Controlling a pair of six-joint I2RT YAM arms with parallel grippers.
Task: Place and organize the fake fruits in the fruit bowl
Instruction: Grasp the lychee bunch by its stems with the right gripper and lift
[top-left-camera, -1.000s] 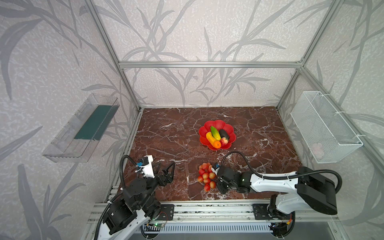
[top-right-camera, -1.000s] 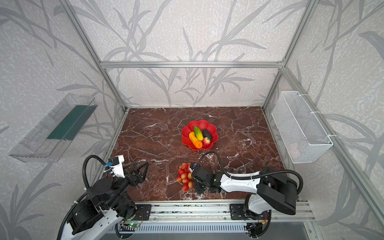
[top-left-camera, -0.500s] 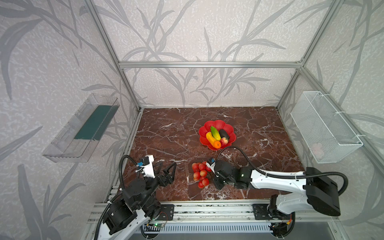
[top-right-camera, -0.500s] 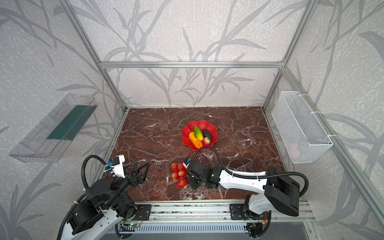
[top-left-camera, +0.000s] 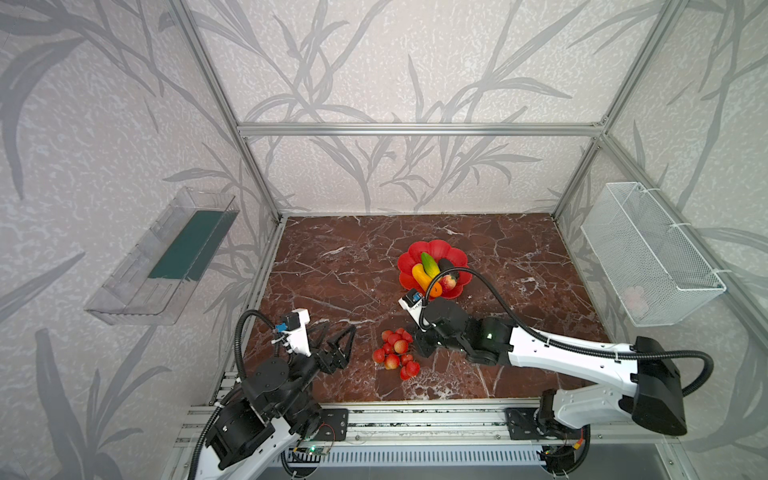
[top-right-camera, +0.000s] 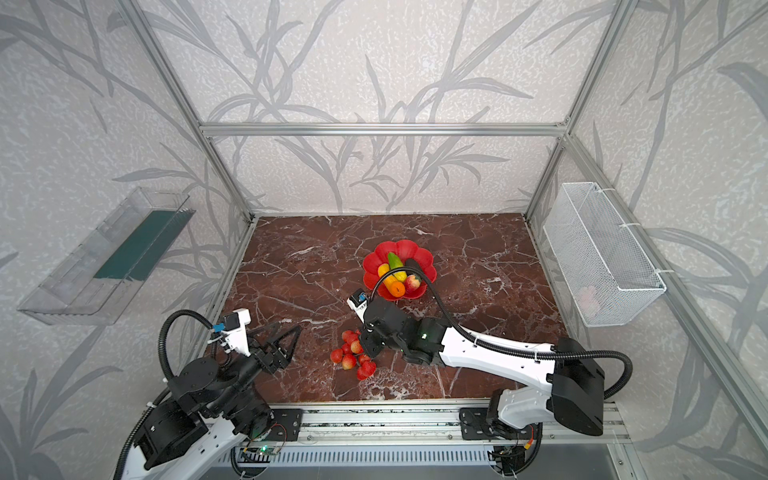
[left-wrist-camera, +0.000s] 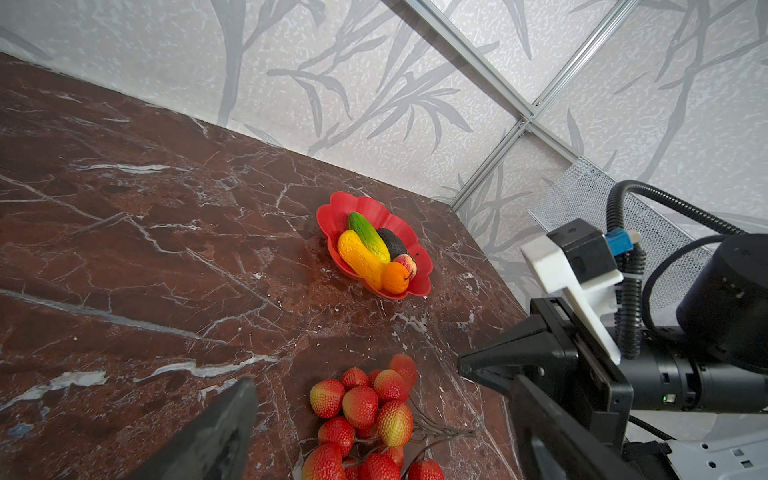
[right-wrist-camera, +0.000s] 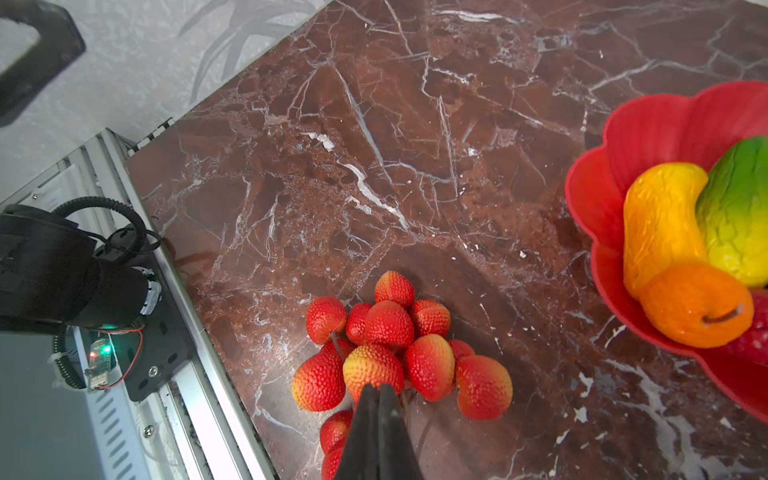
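Plastic tray (top-left-camera: 162, 266), clear with a dark green floor, hangs on the left wall beside the red-brown marble tabletop (top-left-camera: 332, 266). Near the front edge the left end effector (top-left-camera: 338, 332) hovers with its fingers spread wide, holding nothing. To its right the bunch of small red-pink lychees (top-left-camera: 397, 353) lies on the tabletop, outside the bowl. The right end effector (right-wrist-camera: 379, 390) has its fingers pressed together at the bunch's stems; whether a stem is pinched cannot be told. Further back, the glossy red fruit bowl (top-left-camera: 446, 249) with a scalloped rim holds the green-yellow oblong (left-wrist-camera: 368, 235), yellow-orange oblong (left-wrist-camera: 359, 257), dark avocado (left-wrist-camera: 392, 243), red-yellow apple (left-wrist-camera: 406, 264) and orange tangerine (left-wrist-camera: 395, 277). A white wire basket (top-left-camera: 648, 253) hangs on the right wall.
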